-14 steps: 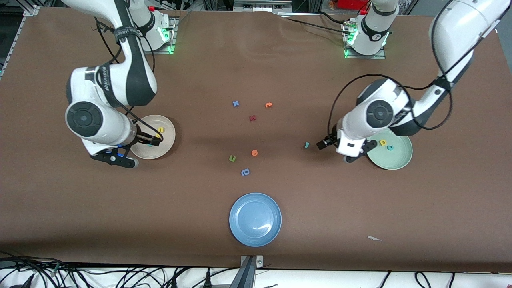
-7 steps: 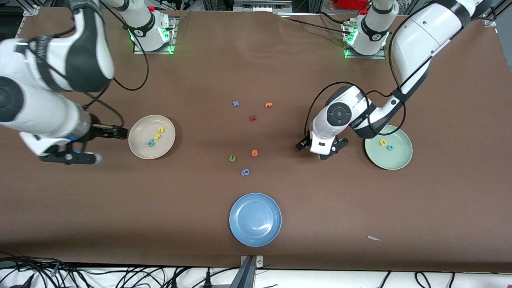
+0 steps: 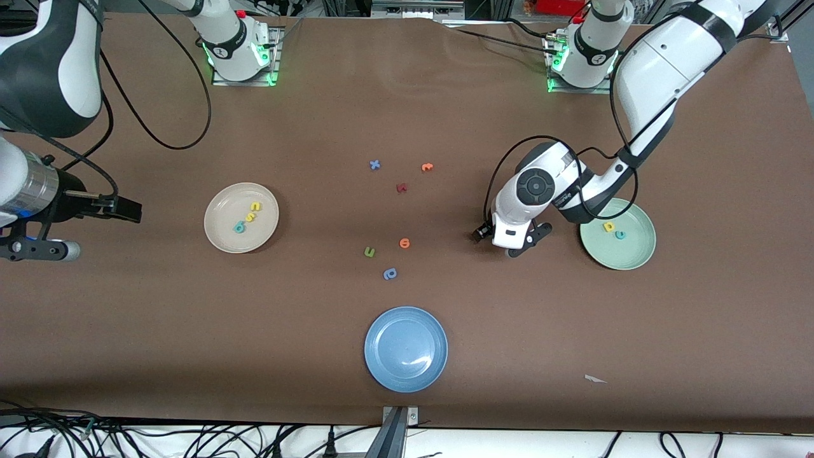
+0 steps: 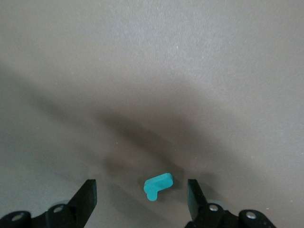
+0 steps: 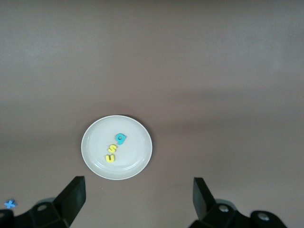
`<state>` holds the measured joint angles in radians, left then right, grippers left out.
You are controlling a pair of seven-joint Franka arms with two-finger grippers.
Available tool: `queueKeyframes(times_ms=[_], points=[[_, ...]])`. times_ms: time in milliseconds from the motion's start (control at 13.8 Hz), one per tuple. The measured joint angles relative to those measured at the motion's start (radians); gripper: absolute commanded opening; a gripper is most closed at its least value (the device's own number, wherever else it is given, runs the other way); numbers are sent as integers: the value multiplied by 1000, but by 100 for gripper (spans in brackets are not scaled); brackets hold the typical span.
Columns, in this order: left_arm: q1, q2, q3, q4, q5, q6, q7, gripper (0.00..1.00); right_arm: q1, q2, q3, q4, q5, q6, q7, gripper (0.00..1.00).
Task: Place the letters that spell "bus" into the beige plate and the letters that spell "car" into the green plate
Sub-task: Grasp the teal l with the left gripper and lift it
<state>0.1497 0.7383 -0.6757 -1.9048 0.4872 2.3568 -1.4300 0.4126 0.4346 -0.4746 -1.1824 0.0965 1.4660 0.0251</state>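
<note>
The teal r lies flat on the surface between the open fingers of the left tool, ready to be pinched for the green plate beside it. The right tool waits, open and empty, high over the full beige plate.

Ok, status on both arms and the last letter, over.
Left gripper low, open jaws straddling the teal r on the table, beside the green plate. Right gripper open, empty, high off the beige plate. Nothing blocking.

A blue plate sits nearest the camera, with perhaps 6 stray letters scattered farther off.
</note>
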Motion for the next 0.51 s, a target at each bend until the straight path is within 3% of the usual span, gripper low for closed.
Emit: queueKeyframes(times_ms=[291,436,509], points=[[-11,6,4,0,0,0,-10,67,-3,0,15,4,0,6,-23,100],[-11,8,5,1,0,10,-11,53,-19,-7,39,0,0,19,-24,100],[-11,9,5,1,0,16,-14,42,-53,-23,84,-14,-1,36,-24,100]])
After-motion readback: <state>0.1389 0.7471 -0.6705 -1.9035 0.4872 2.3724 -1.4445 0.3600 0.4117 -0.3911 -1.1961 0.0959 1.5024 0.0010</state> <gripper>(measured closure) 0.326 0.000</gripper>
